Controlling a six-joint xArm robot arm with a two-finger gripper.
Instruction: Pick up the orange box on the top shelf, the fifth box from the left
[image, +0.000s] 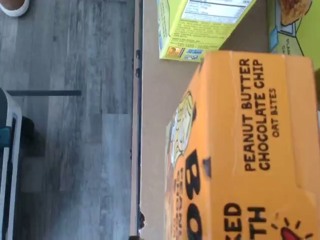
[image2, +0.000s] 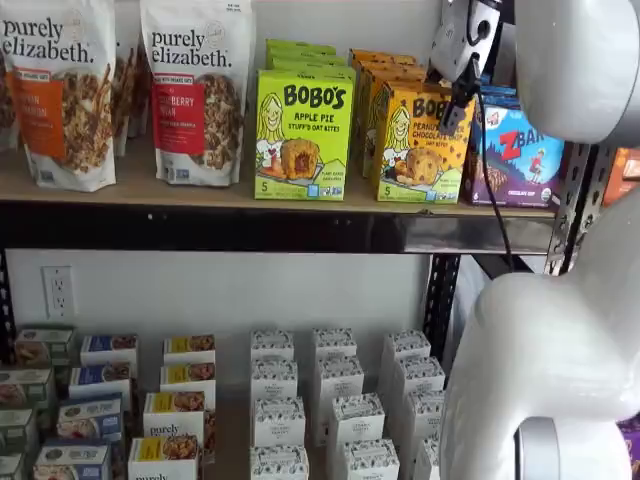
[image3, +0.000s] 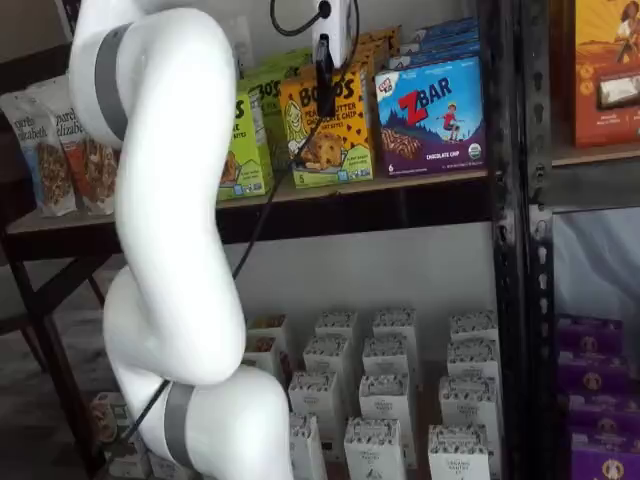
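The orange box (image2: 412, 150) stands upright at the front of the top shelf (image2: 150, 192), between the lime-green Bobo's carton (image2: 300, 135) and the ZBar box (image2: 515, 155). It shows in both shelf views (image3: 335, 140). The wrist view looks down on its top (image: 255, 145), with "Peanut Butter Chocolate Chip" lettering, and on the shelf board (image: 155, 130). My gripper (image2: 452, 118) hangs in front of the box's upper right part. In a shelf view (image3: 324, 95) its black fingers overlap the box's upper front. Only a single dark finger shape shows, with no visible gap, so its state is unclear.
More orange cartons (image2: 385, 70) stand behind the front one. Granola bags (image2: 195, 90) fill the shelf's left end. A black upright (image3: 510, 200) stands right of the ZBar box (image3: 430, 115). Small white boxes (image2: 335, 410) fill the lower shelf. My white arm (image3: 170, 250) stands before the shelves.
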